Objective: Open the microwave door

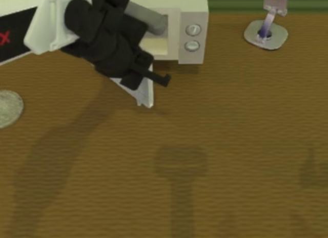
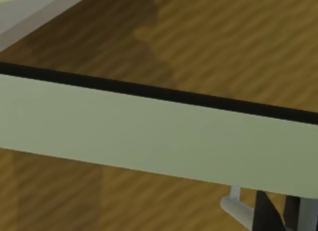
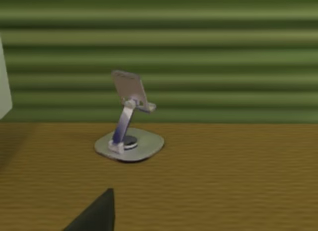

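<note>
In the top view, the microwave [image 1: 177, 28] is being shown at the far edge of the table [image 1: 230, 161], left of centre, with its two knobs [image 1: 192, 37] on the right panel and the cavity exposed. The microwave door [image 1: 145, 94] is being held swung out toward the near side, hinged at the microwave's left, with the left gripper [image 1: 154, 74] placed at its free edge; whether the fingers are closed on the handle cannot be told from here. The door is judged to be a stiff, light panel that is carried by its hinge, so it is best taken by the thin handle and led along an arc rather than pulled straight. One microwave, one door and two knobs are being counted, plus one phone stand [image 1: 266, 30] at the far right and one round disc [image 1: 7, 109] at the left edge. In the left wrist view, the door's pale edge [image 2: 149, 136] with a dark strip is being seen close up, a curved handle bar [image 2: 236, 208] and dark finger parts beside it; the grip stays unclear. In the right wrist view, the single phone stand [image 3: 128, 136] is being faced, the right gripper parked out of the top view, its finger state not being shown.
</note>
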